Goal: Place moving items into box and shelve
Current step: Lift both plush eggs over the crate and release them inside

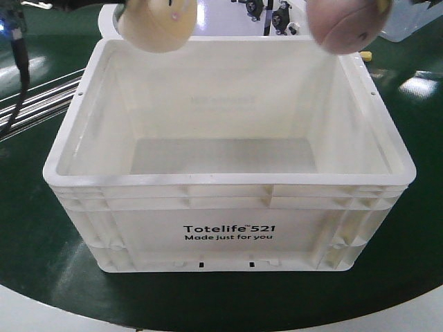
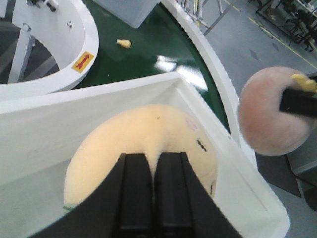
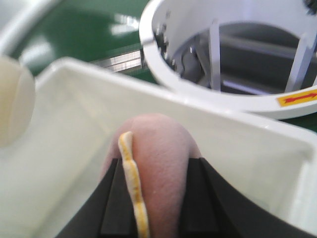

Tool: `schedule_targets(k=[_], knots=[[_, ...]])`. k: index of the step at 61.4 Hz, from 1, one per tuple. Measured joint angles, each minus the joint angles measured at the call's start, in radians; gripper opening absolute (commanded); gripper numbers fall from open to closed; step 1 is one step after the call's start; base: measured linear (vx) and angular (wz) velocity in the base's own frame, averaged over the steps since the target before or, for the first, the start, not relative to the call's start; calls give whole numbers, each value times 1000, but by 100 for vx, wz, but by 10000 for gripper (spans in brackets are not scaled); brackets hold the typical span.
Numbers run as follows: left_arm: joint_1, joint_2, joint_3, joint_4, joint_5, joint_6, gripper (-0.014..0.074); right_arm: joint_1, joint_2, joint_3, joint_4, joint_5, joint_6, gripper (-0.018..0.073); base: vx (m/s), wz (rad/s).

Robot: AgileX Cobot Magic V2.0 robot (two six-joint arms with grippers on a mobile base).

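- Pinching the cream toy [image 2: 111, 146], the left gripper [image 2: 153, 163] holds it above the far-left corner of the box [image 1: 228, 181].
- Right gripper [image 3: 158, 166] clamps the pink toy [image 3: 161, 136] between its fingers, above the far-right corner.
- Box stands upright, open-topped, on the green table [image 1: 28, 242] by its near edge.

Bright overhead light — glare on green table [image 1: 408, 117] (wrist cams blurry, esp. foreground).
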State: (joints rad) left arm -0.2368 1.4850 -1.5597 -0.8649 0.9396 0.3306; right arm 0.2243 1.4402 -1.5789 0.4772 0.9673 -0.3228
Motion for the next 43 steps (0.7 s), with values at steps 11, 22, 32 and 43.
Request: schedule_targets(k=[11, 22, 32, 43], knots=[[0, 106, 1, 74, 6, 0, 159, 158, 132, 3, -230, -70, 104, 72, 0, 0], [-19, 201, 1, 116, 24, 0, 389, 223, 238, 5, -259, -138, 131, 260, 0, 0], [-40, 226, 1, 134, 23, 59, 499, 244, 292, 5, -268, -143, 128, 524, 0, 0], [-45, 231, -19, 135, 9, 98, 500, 244, 281, 5, -281, -160, 121, 702, 0, 0]])
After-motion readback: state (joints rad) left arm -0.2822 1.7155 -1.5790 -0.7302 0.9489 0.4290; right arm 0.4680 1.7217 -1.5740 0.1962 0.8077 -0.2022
